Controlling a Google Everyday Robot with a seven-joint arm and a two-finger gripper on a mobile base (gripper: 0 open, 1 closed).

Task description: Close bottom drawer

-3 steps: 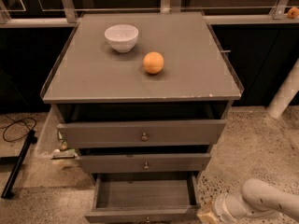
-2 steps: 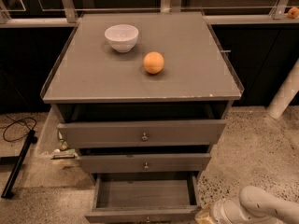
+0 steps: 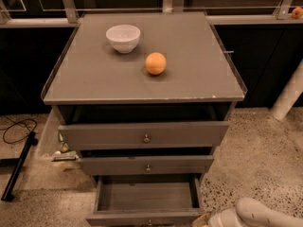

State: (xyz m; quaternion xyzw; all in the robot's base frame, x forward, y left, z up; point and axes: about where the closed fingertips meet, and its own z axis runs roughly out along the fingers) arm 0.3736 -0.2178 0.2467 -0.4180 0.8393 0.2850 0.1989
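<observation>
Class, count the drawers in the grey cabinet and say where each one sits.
3, stacked: the top drawer, the middle drawer below it, and the bottom drawer lowest, pulled out. The gripper is beside its right front corner.

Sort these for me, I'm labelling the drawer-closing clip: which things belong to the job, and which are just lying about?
Job: bottom drawer, pulled out; tool, low by its front right corner.

Lying about: white bowl and orange, both on the cabinet top; top drawer; middle drawer; black cable at left.
</observation>
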